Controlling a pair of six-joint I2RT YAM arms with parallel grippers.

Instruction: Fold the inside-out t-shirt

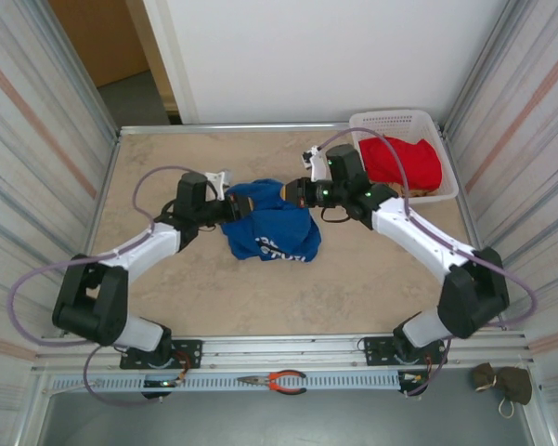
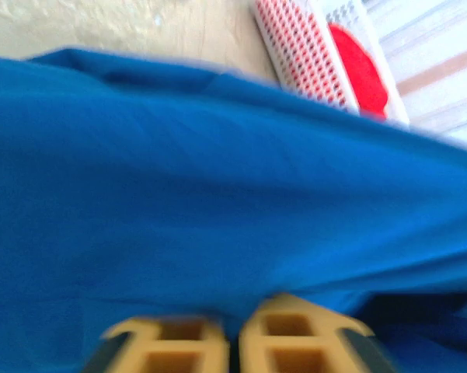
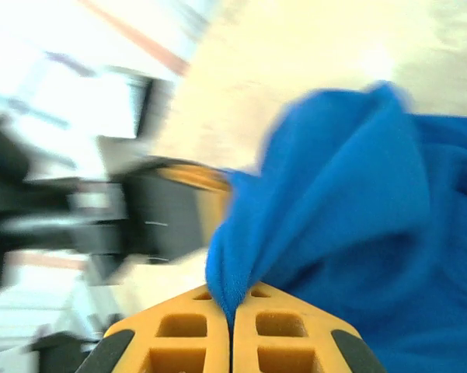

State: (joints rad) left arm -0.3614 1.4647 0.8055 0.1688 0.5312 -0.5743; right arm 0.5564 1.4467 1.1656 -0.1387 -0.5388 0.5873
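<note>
**Both arms reach in on the blue t-shirt at mid-table**

From the top camera I see my two arms stretched inward from their bases, elbows out toward the side walls and wrists turned toward each other. The left fingers (image 1: 230,210) and the right fingers (image 1: 294,193) face one another across the top edge of the t-shirt (image 1: 271,230), which lies bunched between and just in front of them, with white lettering showing on its near side.

On the right wrist camera, the right fingers (image 3: 242,312) are clenched together with a fold of blue cloth (image 3: 350,233) pinched in the seam between them; the fabric rises from the tips in a loose peak. On the left wrist camera, the left fingers (image 2: 252,330) sit close together under a broad sweep of blue shirt (image 2: 217,194). The picture is blurred, and I cannot tell whether they are gripping cloth or have let go.

The table (image 1: 214,297) is a pale, marbled beige. Beyond the right fingers, in the far right corner, stands a white basket (image 1: 395,118) holding a red garment (image 1: 404,160). Striped metal walls close in both sides. Behind the arm bases, pliers (image 1: 279,380) with red handles lie on the rail, and a tan cloth (image 1: 503,381) sits off to the right.
</note>
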